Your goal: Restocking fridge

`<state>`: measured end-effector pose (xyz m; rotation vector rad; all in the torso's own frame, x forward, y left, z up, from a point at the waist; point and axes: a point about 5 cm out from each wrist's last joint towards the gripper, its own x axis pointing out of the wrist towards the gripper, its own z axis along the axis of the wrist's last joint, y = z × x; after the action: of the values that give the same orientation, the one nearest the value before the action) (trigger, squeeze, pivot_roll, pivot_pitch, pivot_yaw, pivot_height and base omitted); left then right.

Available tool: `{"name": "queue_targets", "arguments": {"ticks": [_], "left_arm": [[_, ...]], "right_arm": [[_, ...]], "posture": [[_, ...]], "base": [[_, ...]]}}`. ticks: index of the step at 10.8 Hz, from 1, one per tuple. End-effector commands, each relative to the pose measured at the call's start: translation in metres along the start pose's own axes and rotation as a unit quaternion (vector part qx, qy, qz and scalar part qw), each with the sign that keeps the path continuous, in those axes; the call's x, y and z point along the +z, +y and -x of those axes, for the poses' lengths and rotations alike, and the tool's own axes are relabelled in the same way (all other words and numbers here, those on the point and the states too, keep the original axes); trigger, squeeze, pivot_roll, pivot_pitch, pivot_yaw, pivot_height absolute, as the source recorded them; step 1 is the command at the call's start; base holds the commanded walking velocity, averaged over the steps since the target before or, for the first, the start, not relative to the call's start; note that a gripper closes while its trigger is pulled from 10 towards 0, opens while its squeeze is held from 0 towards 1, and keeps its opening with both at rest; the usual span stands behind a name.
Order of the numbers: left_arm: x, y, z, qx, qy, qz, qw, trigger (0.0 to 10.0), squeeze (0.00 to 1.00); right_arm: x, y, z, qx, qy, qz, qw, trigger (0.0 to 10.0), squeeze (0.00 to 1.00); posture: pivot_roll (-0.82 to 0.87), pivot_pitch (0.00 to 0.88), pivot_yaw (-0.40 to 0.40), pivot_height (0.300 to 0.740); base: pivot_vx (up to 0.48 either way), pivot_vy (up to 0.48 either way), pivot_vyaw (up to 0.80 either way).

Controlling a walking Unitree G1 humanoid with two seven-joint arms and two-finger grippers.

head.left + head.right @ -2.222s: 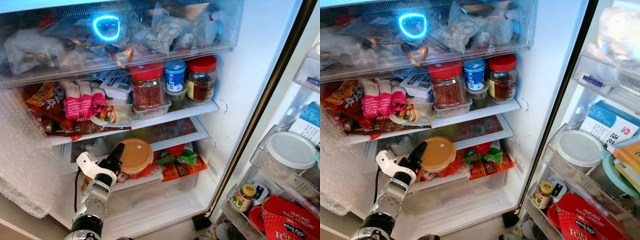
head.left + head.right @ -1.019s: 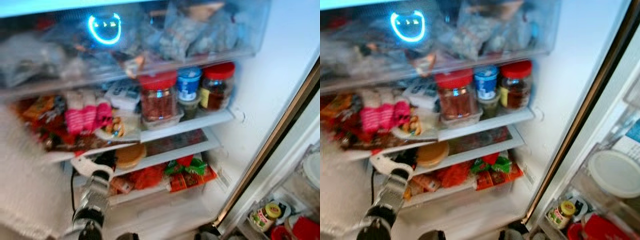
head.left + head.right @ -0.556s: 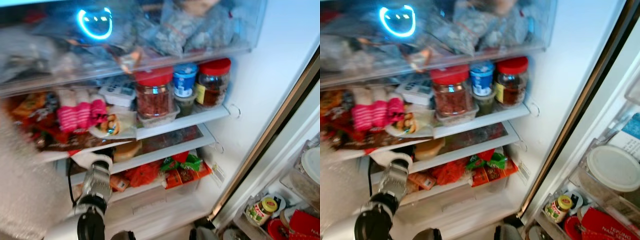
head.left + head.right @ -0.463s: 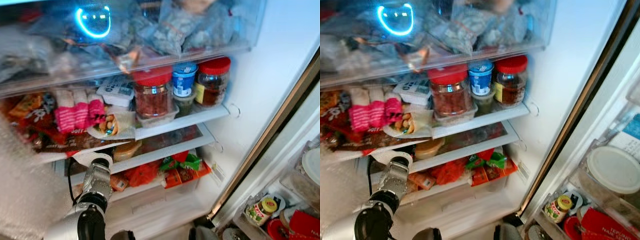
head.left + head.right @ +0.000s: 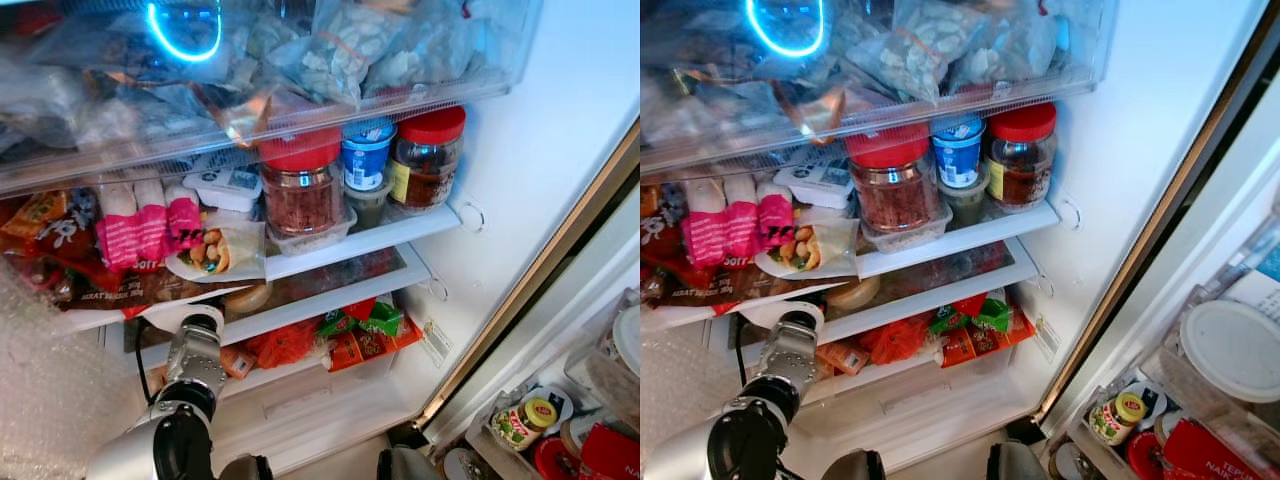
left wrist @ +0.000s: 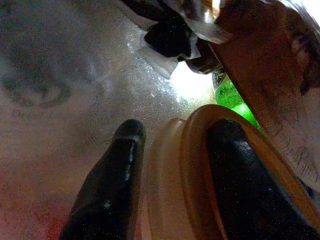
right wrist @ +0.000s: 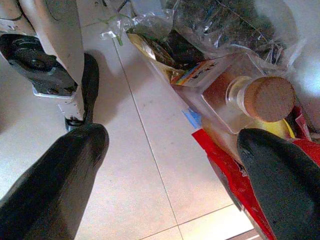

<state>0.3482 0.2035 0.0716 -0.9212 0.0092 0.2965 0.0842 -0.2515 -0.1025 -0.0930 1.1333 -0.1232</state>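
Your left gripper [image 6: 170, 170] pinches the rim of the tan-lidded container [image 5: 247, 297], deep at the left end of the lower shelf [image 5: 330, 300]. Let go while it's tilted and it could slide off. Your right gripper [image 7: 172, 175] hangs spread apart.

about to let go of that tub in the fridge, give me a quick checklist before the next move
1. Left end effector grips the tan lidded tub, one finger on each side of the rim: ok.
2. Tub is in under the shelf, with the snack packets above it: ok.
3. Tub rests flat on the lower shelf: cannot tell, hidden under the shelf edge.
4. Room behind the tub: cannot tell, a dark bag lies close ahead.
5. Left arm has a free way back out: ok.
6. Right end effector is open above the floor tiles, holding nothing: ok.
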Motion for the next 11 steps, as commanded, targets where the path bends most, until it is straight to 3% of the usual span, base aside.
{"name": "queue_targets", "arguments": {"ticks": [1, 2, 4, 5, 11], "left_arm": [[-0.012, 0.016, 0.007, 0.032, 0.029, 0.025, 0.999, 10.0, 1.0], [-0.014, 0.015, 0.009, 0.016, 0.032, 0.024, 0.999, 10.0, 0.0], [-0.012, 0.015, 0.009, 0.009, 0.027, 0.024, 0.999, 10.0, 0.0], [-0.01, 0.017, 0.009, 0.009, 0.016, 0.035, 0.999, 10.0, 1.0], [-0.014, 0.001, 0.009, -0.068, 0.024, 0.06, 0.996, 10.0, 1.0]], "right_arm": [[-0.003, -0.001, 0.001, 0.0, 0.001, 0.004, 1.0, 10.0, 0.0], [-0.002, -0.001, 0.001, 0.0, 0.0, 0.002, 1.0, 10.0, 0.0], [-0.001, 0.0, 0.0, -0.001, 0.0, 0.001, 1.0, 10.0, 0.0], [-0.001, 0.0, 0.0, 0.0, 0.0, 0.001, 1.0, 10.0, 0.0], [0.004, -0.001, -0.001, -0.009, -0.008, 0.002, 1.0, 10.0, 0.0]], "posture": [[-0.23, 0.116, -0.003, 0.64], [-0.23, 0.114, 0.0, 0.64], [-0.22, 0.112, 0.001, 0.64], [-0.22, 0.11, 0.001, 0.64], [-0.22, 0.103, -0.001, 0.64]], "base": [[0.0, 0.0, 0.0], [0.0, 0.0, 0.0], [0.0, 0.0, 0.0], [0.0, 0.0, 0.0], [0.0, 0.0, 0.0]]}}
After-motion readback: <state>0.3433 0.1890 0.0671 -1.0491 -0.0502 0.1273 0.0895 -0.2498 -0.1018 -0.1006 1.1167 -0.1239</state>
